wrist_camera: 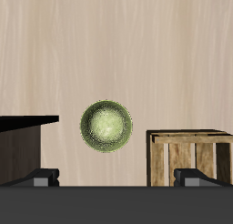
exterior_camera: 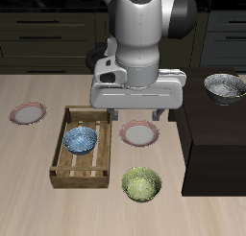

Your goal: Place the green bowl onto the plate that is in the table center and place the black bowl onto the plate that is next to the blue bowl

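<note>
Yellow-green speckled green bowl (wrist_camera: 106,125) sits upright on bare table (wrist_camera: 109,36), below the claw (wrist_camera: 116,178) and a bit ahead of it toward the front edge, not touched. Risk: a straight descent likely misses the rim, one finger landing inside or clipping the edge, tipping or skidding the bowl. Wooden crate (exterior_camera: 82,149) is just beside the bowl and holds the blue bowl (exterior_camera: 80,139); a finger could snag its wall on the way down. Black cabinet (exterior_camera: 216,134) on the other side is another bump hazard, carrying the black bowl (exterior_camera: 225,86). Centre plate (exterior_camera: 139,134) lies under the arm, second plate (exterior_camera: 28,113) well apart beyond the crate. Claw spread wide, fingertips (wrist_camera: 41,177) apart, nothing held or contacted.
</note>
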Robot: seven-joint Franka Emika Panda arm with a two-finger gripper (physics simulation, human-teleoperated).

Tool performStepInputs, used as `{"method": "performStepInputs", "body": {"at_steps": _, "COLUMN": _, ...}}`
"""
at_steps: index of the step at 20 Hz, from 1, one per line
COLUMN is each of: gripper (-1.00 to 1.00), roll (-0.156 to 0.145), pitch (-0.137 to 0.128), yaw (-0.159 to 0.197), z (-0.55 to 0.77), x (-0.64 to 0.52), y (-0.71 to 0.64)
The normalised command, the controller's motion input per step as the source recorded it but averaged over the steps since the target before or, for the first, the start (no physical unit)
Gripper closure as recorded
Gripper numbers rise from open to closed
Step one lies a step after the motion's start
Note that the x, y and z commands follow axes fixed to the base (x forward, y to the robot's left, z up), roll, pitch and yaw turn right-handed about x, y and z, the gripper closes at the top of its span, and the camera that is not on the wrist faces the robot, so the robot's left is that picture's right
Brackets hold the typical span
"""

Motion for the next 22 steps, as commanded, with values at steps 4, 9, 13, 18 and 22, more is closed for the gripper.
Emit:
{"method": "performStepInputs", "body": {"at_steps": 4, "gripper": -1.0, "roll": -0.038, "pitch": -0.001, "yaw": 0.028, "z": -0.13, "x": 0.31, "y": -0.09}}
{"method": "performStepInputs", "body": {"at_steps": 9, "gripper": -1.0, "roll": -0.014, "pitch": 0.016, "yaw": 0.005, "z": -0.19, "x": 0.14, "y": -0.12}}
{"method": "performStepInputs", "body": {"at_steps": 13, "gripper": -1.0, "roll": 0.004, "pitch": 0.037, "yaw": -0.005, "z": -0.41, "x": 0.1, "y": -0.05}}
{"method": "performStepInputs", "body": {"at_steps": 18, "gripper": -1.0, "roll": -0.001, "pitch": 0.038, "yaw": 0.019, "z": -0.43, "x": 0.11, "y": -0.02}}
{"method": "performStepInputs", "body": {"at_steps": 22, "gripper": -1.0, "roll": 0.01, "pitch": 0.022, "yaw": 0.011, "z": -0.33, "x": 0.03, "y": 0.03}}
